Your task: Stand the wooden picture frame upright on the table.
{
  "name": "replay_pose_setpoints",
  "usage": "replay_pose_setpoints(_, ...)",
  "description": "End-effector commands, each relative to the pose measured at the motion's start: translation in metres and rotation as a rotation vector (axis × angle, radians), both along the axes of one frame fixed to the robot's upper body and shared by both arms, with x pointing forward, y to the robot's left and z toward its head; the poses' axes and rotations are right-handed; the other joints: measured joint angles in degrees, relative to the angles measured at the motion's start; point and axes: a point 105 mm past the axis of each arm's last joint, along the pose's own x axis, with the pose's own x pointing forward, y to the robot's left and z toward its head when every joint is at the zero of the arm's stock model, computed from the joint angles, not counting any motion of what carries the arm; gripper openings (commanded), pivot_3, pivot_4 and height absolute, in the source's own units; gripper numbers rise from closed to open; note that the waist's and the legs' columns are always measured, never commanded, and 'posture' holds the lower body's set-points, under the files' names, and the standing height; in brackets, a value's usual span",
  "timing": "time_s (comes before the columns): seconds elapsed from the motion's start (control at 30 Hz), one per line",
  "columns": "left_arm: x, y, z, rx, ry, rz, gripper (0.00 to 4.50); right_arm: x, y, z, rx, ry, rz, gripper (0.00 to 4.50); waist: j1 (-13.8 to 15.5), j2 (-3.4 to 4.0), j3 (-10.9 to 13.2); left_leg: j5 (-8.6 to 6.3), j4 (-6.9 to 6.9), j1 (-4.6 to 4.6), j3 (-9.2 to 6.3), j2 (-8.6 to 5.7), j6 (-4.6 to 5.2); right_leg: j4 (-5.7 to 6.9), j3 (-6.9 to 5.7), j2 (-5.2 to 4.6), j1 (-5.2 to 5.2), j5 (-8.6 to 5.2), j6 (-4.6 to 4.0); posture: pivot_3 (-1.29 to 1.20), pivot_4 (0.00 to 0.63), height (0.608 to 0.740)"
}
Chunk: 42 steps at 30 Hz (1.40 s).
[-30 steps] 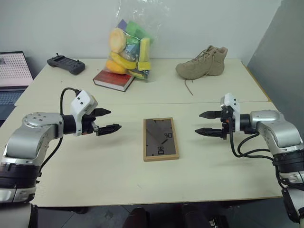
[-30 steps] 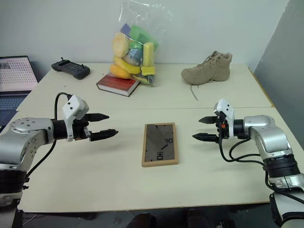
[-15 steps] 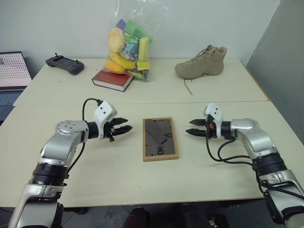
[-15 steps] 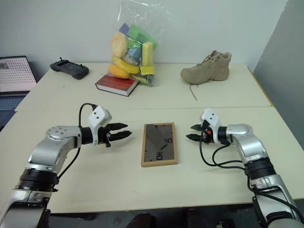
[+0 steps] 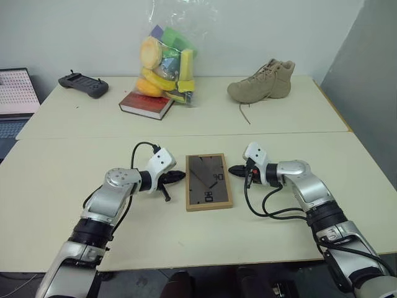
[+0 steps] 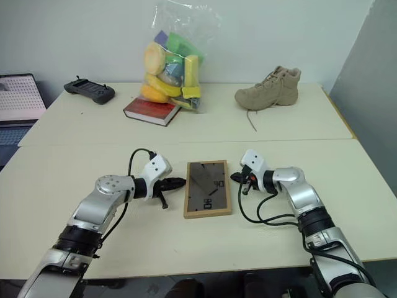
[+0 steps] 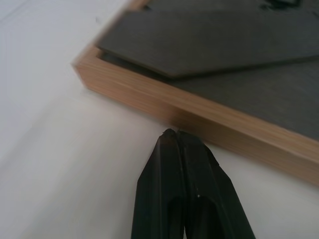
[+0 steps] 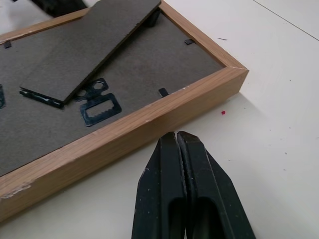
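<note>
Left wrist view puts the left gripper (image 7: 175,133), fingers pressed together, just beside the left long edge of the wooden picture frame (image 5: 209,181), which lies flat, back panel up, on the near half of the table (image 5: 279,239). The right gripper (image 8: 176,134), likewise pressed together, points at the frame's right long edge, just beside it (whether either tip touches, I cannot tell). My worry: closed tips squeezing the frame from both sides have little purchase on smooth wood. Uneven pressure could spin or skid it; lifted, it might slip and drop flat.
</note>
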Motion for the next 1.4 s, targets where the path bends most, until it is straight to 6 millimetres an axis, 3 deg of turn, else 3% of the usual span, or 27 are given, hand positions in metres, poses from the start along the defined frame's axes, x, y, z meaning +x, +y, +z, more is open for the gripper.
replay_pose_setpoints(0.03, -0.016, 0.003, 0.005, -0.052, 0.103, 0.005, 0.00, -0.002, 0.008, 0.011, 0.009, -0.052, 0.037, 0.05, -0.33, 0.03, -0.02, -0.01, -0.01, 0.02, 0.00, 0.00, 0.01, 0.00, 0.02, 0.00, 0.01, 0.00, 0.00, 0.00, 0.150, 0.740)
replay_pose_setpoints(0.07, -0.019, 0.007, 0.006, -0.087, 0.147, 0.024, 0.00, -0.002, 0.008, 0.010, 0.004, -0.054, 0.038, 0.05, -0.45, 0.02, -0.02, -0.01, -0.01, 0.02, 0.00, -0.01, 0.01, 0.00, 0.00, 0.00, 0.03, 0.00, 0.00, 0.00, 0.150, 0.740)
replay_pose_setpoints(0.23, -0.048, 0.026, 0.018, -0.420, 0.557, 0.135, 0.92, -0.001, 0.009, 0.009, -0.004, -0.063, 0.048, 0.00, -0.89, 0.03, -0.01, -0.02, -0.03, 0.03, -0.09, 0.01, 0.03, 0.00, -0.06, 0.03, 0.04, -0.01, 0.00, 0.00, 0.150, 0.740)
replay_pose_setpoints(0.37, -0.049, 0.025, 0.035, -0.750, 0.872, 0.209, 1.78, -0.001, 0.014, 0.009, -0.002, -0.069, 0.060, 0.00, -0.71, 0.01, -0.01, -0.02, 0.00, 0.02, -0.17, -0.01, 0.04, 0.01, -0.17, 0.03, 0.08, -0.01, 0.01, 0.00, 0.150, 0.740)
replay_pose_setpoints(0.8, -0.063, -0.006, -0.004, -0.671, 1.042, 0.221, 4.49, -0.005, 0.040, 0.015, 0.043, -0.082, 0.080, 0.00, -0.97, 0.03, -0.04, 0.14, -0.03, 0.15, -0.21, -0.04, -0.27, 0.01, -0.02, 0.02, 0.09, -0.01, 0.00, 0.00, 0.150, 0.740)
replay_pose_setpoints(1.03, -0.053, -0.022, -0.008, -0.681, 1.003, 0.219, 4.49, -0.012, 0.046, 0.019, 0.075, -0.065, 0.077, 0.00, 0.14, 0.15, -0.18, 0.14, 0.04, 0.15, -0.22, -0.20, -0.27, -0.01, -0.02, -0.11, 0.17, 0.00, 0.00, 0.00, 0.150, 0.740)
replay_pose_setpoints(1.27, -0.059, -0.029, -0.008, -0.678, 0.970, 0.201, 4.49, -0.012, 0.041, 0.015, 0.074, -0.050, 0.048, 0.00, 0.80, 0.19, -0.30, 0.14, 0.07, 0.17, -0.21, -0.20, -0.27, -0.01, -0.01, -0.12, 0.20, 0.00, 0.01, 0.00, 0.150, 0.740)
replay_pose_setpoints(1.4, -0.063, -0.028, -0.009, -0.670, 0.940, 0.204, 4.49, 0.000, 0.021, 0.016, 0.043, -0.080, -0.028, 0.00, 0.74, 0.20, -0.31, 0.14, 0.06, 0.18, -0.20, -0.20, -0.27, -0.01, 0.00, -0.12, 0.19, 0.00, 0.01, 0.00, 0.150, 0.740)
